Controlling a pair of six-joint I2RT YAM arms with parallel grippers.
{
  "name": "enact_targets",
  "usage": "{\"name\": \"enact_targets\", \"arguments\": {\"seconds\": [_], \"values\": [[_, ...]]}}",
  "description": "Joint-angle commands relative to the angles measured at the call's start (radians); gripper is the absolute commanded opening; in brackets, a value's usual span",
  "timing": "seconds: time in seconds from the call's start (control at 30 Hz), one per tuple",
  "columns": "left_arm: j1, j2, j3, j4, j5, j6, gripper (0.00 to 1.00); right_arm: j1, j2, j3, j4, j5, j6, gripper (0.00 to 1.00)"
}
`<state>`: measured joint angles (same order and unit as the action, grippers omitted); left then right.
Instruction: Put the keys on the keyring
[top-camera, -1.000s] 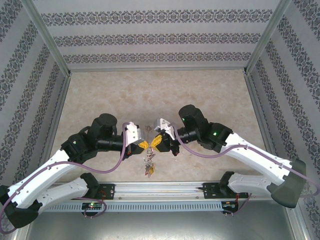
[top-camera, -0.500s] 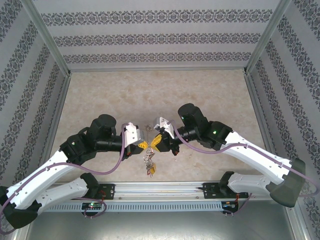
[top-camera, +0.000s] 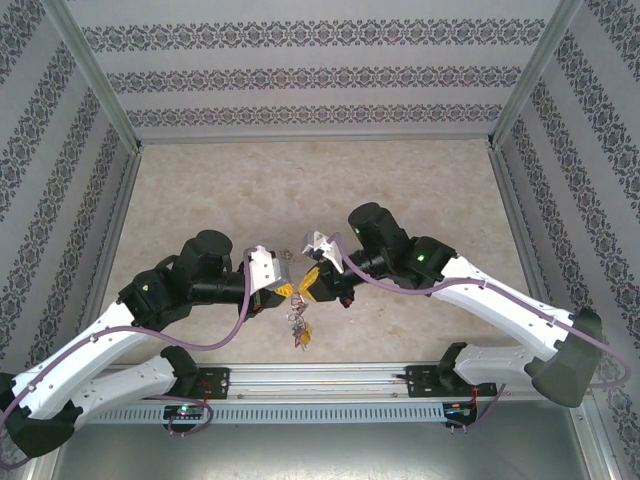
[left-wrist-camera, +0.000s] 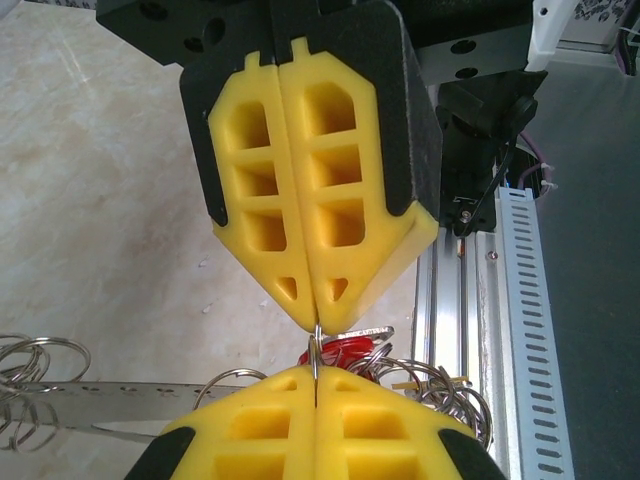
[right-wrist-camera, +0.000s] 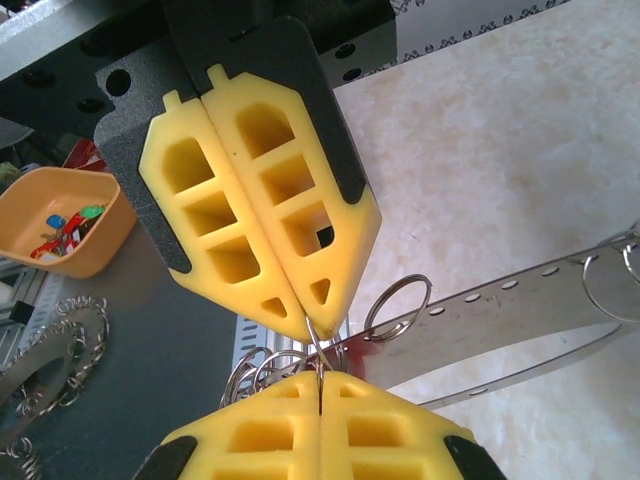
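Observation:
My left gripper and right gripper meet tip to tip above the table's near edge, both shut. The same small silvery ring is pinched between the two pairs of yellow pads. In the left wrist view my own gripper is at the bottom and the right one's fingers come from above. A red-tagged key hangs just behind the ring. The keyring, a grey perforated band with rings, runs past my right gripper. Its bundle dangles below both grippers.
Aluminium rail lies under the dangling bundle at the near edge. An orange bowl of coloured tags and another ringed disc sit off the table. Patterned walls enclose the marble tabletop.
The right arm has shifted slightly left and back, tilting its wrist. Both grippers stayed shut at the same meeting point, and the hanging bundle swung a little.

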<state>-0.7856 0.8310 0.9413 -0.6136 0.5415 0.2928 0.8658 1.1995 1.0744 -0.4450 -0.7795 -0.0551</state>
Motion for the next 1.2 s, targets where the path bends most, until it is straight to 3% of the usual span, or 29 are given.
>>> {"name": "enact_targets", "arguments": {"seconds": [0.0,0.37,0.87,1.17], "values": [[-0.015,-0.015,0.029,0.064,0.024,0.026,0.0,-0.004,-0.045,0.013,0.026,-0.013,0.002,0.0],[-0.015,-0.017,0.031,0.062,0.025,0.026,0.0,-0.005,-0.094,0.02,0.037,0.073,0.014,0.0],[-0.021,-0.021,0.028,0.055,-0.008,0.031,0.0,-0.01,-0.033,0.032,-0.073,0.01,0.078,0.0],[-0.026,-0.018,0.028,0.056,-0.018,0.033,0.0,-0.011,-0.034,0.021,-0.019,-0.01,0.115,0.0]]}}
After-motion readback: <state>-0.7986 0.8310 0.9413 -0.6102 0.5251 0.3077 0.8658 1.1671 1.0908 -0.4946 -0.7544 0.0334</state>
